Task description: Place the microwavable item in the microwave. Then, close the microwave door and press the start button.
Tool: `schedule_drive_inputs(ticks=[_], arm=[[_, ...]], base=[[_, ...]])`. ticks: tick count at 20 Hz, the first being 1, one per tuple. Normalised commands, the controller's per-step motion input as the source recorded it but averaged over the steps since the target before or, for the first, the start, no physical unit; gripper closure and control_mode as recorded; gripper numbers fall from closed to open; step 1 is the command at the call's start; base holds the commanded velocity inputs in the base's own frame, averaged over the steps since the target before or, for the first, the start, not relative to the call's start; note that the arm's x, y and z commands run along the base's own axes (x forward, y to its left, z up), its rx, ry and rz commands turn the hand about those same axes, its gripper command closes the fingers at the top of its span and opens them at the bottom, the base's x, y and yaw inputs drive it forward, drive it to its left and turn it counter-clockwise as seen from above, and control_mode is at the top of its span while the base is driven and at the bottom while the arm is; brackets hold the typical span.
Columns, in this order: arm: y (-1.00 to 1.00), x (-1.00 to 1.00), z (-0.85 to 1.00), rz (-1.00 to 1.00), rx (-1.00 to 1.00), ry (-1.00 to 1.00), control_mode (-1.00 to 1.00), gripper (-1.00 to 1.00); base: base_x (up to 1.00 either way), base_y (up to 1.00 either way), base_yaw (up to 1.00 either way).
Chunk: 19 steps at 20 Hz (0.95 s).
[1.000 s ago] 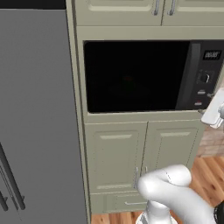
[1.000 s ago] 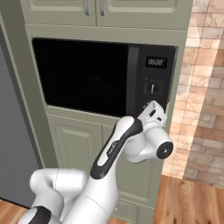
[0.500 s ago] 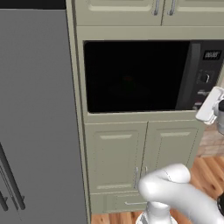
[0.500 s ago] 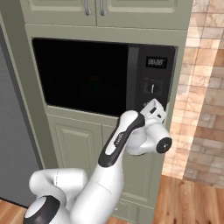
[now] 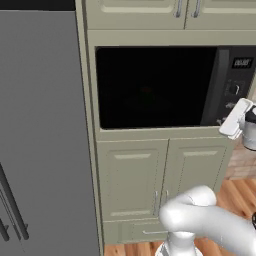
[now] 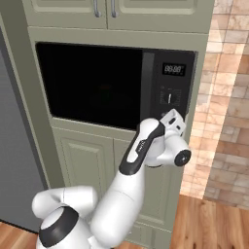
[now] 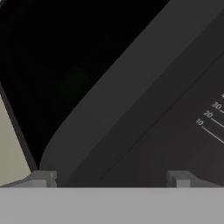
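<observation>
Pale green cabinetry frames the scene: a tall column with upper doors (image 5: pixel 175 10), the built-in microwave (image 6: pixel 116 85) in its middle bay, and a pair of lower cabinet doors (image 5: pixel 160 180) beneath. A grey fridge (image 5: pixel 42 135) stands well to the left of the end effector, a brick-patterned wall (image 6: pixel 226 97) to its right, and wooden flooring (image 6: pixel 209 223) lies below.

The microwave door (image 5: pixel 155 87) is shut flush with the cabinet face; its dark glass gives no view inside from the base cameras. Its curved vertical handle (image 7: pixel 127 96) crosses the hand view diagonally, directly ahead of the end effector and very close. The control panel (image 6: pixel 172 90) lies just right of the handle, with a digital display (image 6: pixel 173 69) above the end effector and a dial (image 6: pixel 168 97) lower down; printed timer marks (image 7: pixel 210 114) show to the right in the hand view.

The end effector (image 7: pixel 111 178) is raised to the lower part of the control panel, near the handle's bottom end; whether it touches the panel cannot be told. Its two fingertips (image 7: pixel 43 178) stand wide apart with nothing between them.

A faint greenish patch behind the door glass in the hand view may be the mug; it is too dim to confirm.
</observation>
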Motion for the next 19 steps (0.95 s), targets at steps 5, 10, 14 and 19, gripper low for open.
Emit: schedule_drive_inputs(ticks=[5, 10, 14, 19], arm=[[-0.12, 0.28, -0.13, 0.00, 0.03, 0.00, -1.00, -1.00], [-0.16, 0.17, -0.10, 0.00, 0.03, 0.00, -1.00, -1.00], [-0.11, 0.25, -0.18, 0.00, 0.02, 0.00, -1.00, -1.00], [-0.04, 0.33, -0.21, 0.00, 0.01, 0.00, -1.00, -1.00]], base=[[0.00, 0.00, 0.00], [0.00, 0.00, 0.00], [0.00, 0.00, 0.00], [0.00, 0.00, 0.00]])
